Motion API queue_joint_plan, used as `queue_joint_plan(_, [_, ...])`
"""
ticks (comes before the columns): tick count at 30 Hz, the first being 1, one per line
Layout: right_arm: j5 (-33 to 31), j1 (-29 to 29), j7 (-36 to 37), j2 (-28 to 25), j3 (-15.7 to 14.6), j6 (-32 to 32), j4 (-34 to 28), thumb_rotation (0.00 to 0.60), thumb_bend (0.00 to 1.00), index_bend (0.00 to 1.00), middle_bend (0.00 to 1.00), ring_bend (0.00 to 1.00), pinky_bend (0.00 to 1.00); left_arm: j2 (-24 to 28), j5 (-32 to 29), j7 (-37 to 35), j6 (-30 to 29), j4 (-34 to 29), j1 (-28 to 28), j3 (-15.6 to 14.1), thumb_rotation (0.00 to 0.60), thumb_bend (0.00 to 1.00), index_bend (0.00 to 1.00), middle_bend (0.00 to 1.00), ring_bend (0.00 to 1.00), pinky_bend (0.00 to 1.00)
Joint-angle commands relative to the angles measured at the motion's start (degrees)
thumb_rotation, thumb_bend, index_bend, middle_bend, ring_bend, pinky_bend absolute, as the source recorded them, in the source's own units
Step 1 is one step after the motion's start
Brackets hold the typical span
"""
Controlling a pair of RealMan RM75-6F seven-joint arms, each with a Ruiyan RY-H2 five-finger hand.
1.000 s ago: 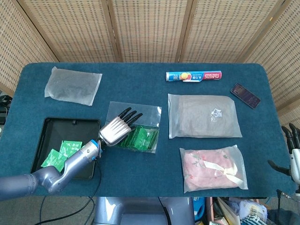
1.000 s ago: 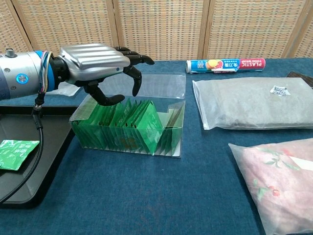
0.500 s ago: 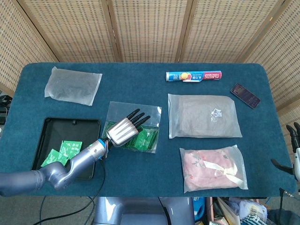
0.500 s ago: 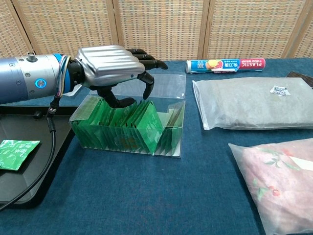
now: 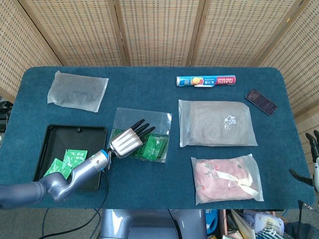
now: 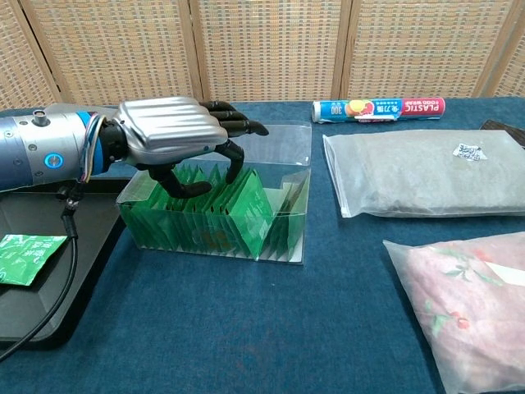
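Observation:
A clear plastic box point(image 5: 149, 148) point(image 6: 215, 235) of upright green sachets point(image 6: 213, 205) stands near the middle of the blue table, a little left. My left hand point(image 5: 128, 141) point(image 6: 176, 139) hovers palm-down over the box's left half. Its fingertips point(image 6: 235, 167) dip among the sachet tops, with the thumb apart from them at the front. No sachet is lifted. To its left, a black tray point(image 5: 55, 137) point(image 6: 49, 283) holds loose green sachets point(image 5: 66, 161) point(image 6: 29, 246). My right hand point(image 5: 313, 162) hangs off the table's right edge, fingers spread and holding nothing.
A plastic-wrap roll point(image 5: 206, 80) point(image 6: 379, 108) and a phone point(image 5: 260, 101) lie at the back right. A grey bagged garment point(image 5: 215, 123) point(image 6: 418, 176) and a pink floral one point(image 5: 227, 178) point(image 6: 467, 295) fill the right side. Another bag point(image 5: 77, 90) lies back left.
My left hand swung right over the box, then drew back a little left and sank, so its fingertips now reach among the sachets. The right hand slipped slightly lower at the edge.

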State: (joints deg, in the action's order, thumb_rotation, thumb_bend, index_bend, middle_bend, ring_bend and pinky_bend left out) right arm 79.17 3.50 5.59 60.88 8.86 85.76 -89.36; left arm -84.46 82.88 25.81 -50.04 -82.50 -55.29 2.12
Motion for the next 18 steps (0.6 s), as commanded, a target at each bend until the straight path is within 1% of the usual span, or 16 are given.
queue_joint_plan(1, [-0.04, 0.0, 0.04, 0.0, 0.02, -0.03, 0.06, 0.6, 0.0, 0.0, 0.0, 0.0, 0.0, 0.3, 1.53, -1.74, -0.86, 0.81, 0.56, -0.69, 0.6, 0.47, 0.42, 0.0, 0.0, 0.0])
queue_joint_plan(14, [0.25, 0.01, 0.16, 0.0, -0.06, -0.03, -0.09, 0.6, 0.0, 0.0, 0.0, 0.0, 0.0, 0.23, 5.55, -7.23, -3.6, 4.06, 2.21, -1.96, 0.6, 0.47, 0.42, 0.0, 0.0, 0.0])
queue_joint_plan(18, [0.35, 0.03, 0.12, 0.01, -0.11, -0.05, -0.15, 0.6, 0.0, 0.0, 0.0, 0.0, 0.0, -0.15, 6.01, -7.75, -3.67, 4.59, 2.37, -2.05, 0.6, 0.47, 0.42, 0.0, 0.0, 0.0])
